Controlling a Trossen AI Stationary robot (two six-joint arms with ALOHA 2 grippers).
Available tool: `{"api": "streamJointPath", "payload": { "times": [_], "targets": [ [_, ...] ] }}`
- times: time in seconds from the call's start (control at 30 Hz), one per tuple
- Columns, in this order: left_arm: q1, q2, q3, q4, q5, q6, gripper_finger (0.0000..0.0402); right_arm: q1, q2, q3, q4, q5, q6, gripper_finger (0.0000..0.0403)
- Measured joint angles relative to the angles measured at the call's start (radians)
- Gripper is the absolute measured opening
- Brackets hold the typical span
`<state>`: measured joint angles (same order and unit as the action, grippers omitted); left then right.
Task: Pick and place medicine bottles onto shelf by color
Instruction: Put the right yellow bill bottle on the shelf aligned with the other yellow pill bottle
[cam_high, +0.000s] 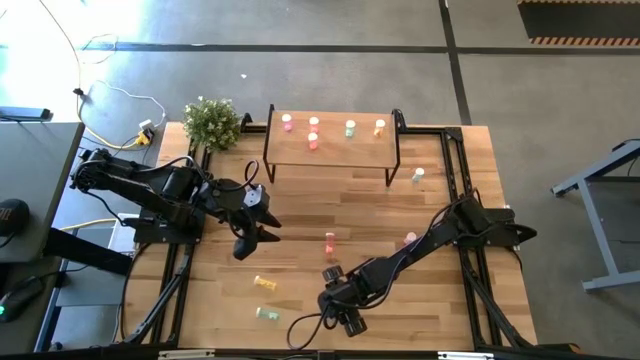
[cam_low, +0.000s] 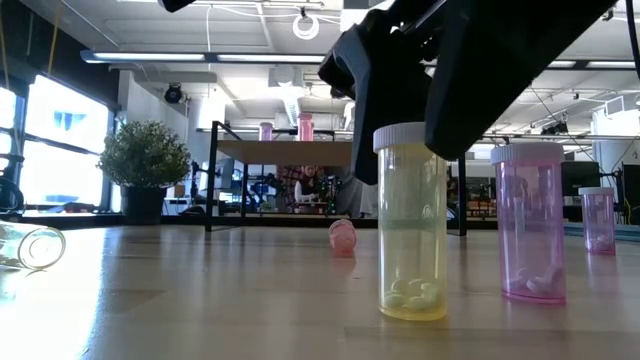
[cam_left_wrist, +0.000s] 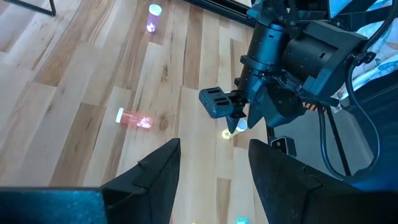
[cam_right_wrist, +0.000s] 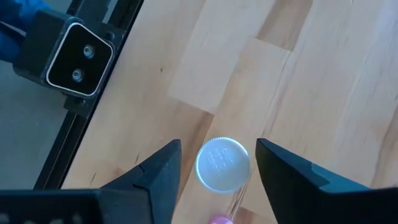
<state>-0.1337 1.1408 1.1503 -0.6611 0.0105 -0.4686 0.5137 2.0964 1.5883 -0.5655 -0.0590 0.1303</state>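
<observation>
A yellow bottle (cam_low: 412, 235) with a white cap (cam_right_wrist: 222, 163) stands upright on the table near its front edge. My right gripper (cam_high: 345, 312) hangs over it, pointing down and open, with one finger on each side of the cap and a gap on both sides. My left gripper (cam_high: 255, 240) is open and empty above the table's left middle. The shelf (cam_high: 330, 150) stands at the far edge and carries pink (cam_high: 287, 122), red (cam_high: 313, 142), green (cam_high: 350, 128) and orange (cam_high: 379, 127) bottles.
Loose on the table are a lying pink bottle (cam_high: 330, 240), an upright pink bottle (cam_high: 408, 240), a lying yellow bottle (cam_high: 265, 284), a lying green bottle (cam_high: 268, 314) and a green bottle (cam_high: 418, 175) beside the shelf. A potted plant (cam_high: 211, 122) stands at the far left corner.
</observation>
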Motion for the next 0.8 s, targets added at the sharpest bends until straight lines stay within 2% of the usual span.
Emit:
{"api": "streamJointPath", "payload": {
  "times": [0.27, 0.57, 0.8],
  "targets": [
    [0.0, 0.0, 0.0, 0.0, 0.0, 0.001, 0.0181, 0.0, 0.0, 0.0, 0.002, 0.003, 0.0, 0.0143],
    [0.0, 0.0, 0.0, 0.0, 0.0, 0.008, 0.0181, 0.0, 0.0, 0.0, 0.002, 0.003, 0.009, 0.0115],
    [0.0, 0.0, 0.0, -0.004, 0.0, 0.009, 0.0181, 0.0, 0.0, 0.0, 0.002, 0.004, 0.026, 0.0112]
  ]
}}
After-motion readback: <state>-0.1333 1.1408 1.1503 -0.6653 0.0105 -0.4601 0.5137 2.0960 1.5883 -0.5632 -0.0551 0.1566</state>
